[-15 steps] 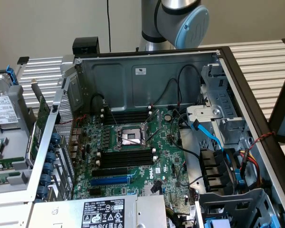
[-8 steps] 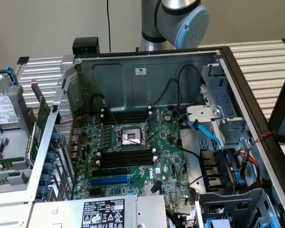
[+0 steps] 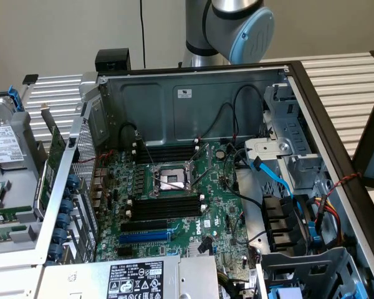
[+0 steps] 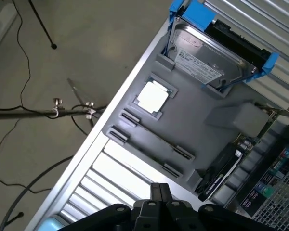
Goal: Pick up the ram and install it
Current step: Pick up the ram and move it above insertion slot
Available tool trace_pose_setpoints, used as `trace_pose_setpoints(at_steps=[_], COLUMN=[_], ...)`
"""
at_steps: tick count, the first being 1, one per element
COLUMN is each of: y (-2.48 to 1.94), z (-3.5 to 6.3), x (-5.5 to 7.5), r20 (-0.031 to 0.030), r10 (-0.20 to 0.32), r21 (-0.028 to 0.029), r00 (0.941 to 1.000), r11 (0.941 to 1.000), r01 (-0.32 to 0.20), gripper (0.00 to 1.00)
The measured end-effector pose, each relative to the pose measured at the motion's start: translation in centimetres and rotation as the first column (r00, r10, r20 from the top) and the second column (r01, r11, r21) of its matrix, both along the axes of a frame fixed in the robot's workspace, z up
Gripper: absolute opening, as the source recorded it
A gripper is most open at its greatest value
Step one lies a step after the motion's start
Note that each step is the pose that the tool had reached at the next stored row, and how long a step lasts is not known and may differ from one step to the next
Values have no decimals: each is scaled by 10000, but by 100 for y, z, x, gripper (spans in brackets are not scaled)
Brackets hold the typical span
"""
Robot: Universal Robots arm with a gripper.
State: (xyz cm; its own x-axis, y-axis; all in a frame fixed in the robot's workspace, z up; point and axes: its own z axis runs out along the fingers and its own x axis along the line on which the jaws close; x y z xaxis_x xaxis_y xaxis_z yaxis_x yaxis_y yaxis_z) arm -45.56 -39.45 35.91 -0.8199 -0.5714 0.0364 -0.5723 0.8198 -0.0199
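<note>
The ram [image 3: 5, 215] lies as a thin green stick in a grey holder tray [image 3: 12, 249] at the exterior view's left, outside the computer case. In the wrist view the same tray [image 4: 202, 110] has two long narrow grooves, and a ram stick [image 4: 159, 137] shows edge-on as a dark line in one of them. My gripper [image 4: 159, 191] hangs above the slatted table beside the tray, fingers shut with nothing between them. The motherboard [image 3: 174, 187] has black memory slots [image 3: 165, 208] with white end clips, standing vacant.
The tray also carries a hard drive in a blue caddy [image 4: 209, 57] and a processor chip [image 4: 154, 96]. A green card with a metal bracket [image 3: 55, 156] stands by the case wall. Cables and a drive cage [image 3: 287, 224] crowd the case's right side. The arm's joint [image 3: 237, 25] rises behind the case.
</note>
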Motion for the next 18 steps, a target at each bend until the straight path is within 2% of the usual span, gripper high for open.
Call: trace_pose_setpoints(at_steps=[4, 9, 14, 18], y=[0, 0, 0, 0], z=[-1, -5, -11, -17], x=[0, 0, 0, 0], r20=[27, 50, 64, 67], r10=[723, 1632, 2517, 3211], r21=[4, 6, 5, 5], r00=[9974, 9866, 9678, 9470], r11=[9974, 9866, 9678, 9471], r01=[-723, -1632, -2517, -3211], gripper=[11, 11, 11, 11])
